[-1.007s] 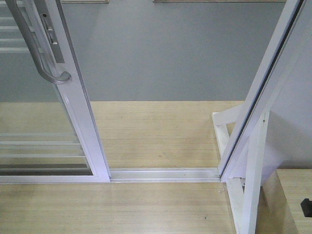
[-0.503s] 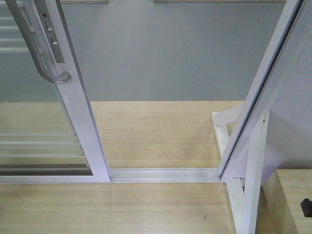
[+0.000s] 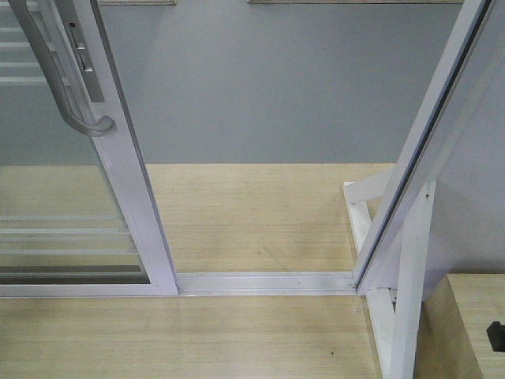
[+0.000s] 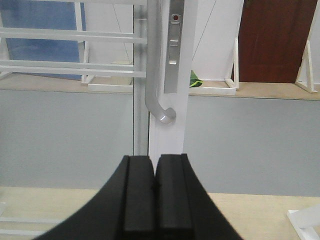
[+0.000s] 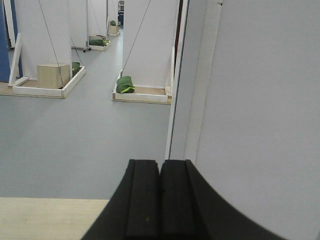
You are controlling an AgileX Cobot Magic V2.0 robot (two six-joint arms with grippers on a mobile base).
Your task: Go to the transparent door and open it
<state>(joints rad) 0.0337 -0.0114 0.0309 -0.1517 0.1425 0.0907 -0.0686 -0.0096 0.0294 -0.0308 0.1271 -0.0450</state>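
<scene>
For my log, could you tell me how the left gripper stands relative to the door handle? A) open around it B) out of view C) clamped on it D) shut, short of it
D: the left gripper has its pads pressed together, below and apart from the handle of the transparent door.

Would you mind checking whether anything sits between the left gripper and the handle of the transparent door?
Nothing visible does. In the left wrist view the left gripper, its pads pressed together, points at the handle on the transparent door, with only open air between them. The handle's curved lower end hangs just above the fingertips.
</scene>
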